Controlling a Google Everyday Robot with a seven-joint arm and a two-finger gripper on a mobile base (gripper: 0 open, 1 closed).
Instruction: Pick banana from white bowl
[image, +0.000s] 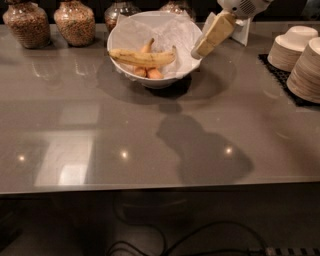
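My end effector (199, 49) hangs just at the white bowl's (116, 40) right rim; its fingers are spread wide. The banana (142, 57) lies across the bowl. Reaching in sideways, I could snag the paper lining (176, 34) and drag the bowl along the desk (150, 130).

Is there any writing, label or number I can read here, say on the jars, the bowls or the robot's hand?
None: nothing here can be read as text.
The jars, the white bowl holding the banana, and the stacked small bowls show no lettering.
The gripper, hovering at the white bowl's rim on the stacked bowls' side, shows no marking either.
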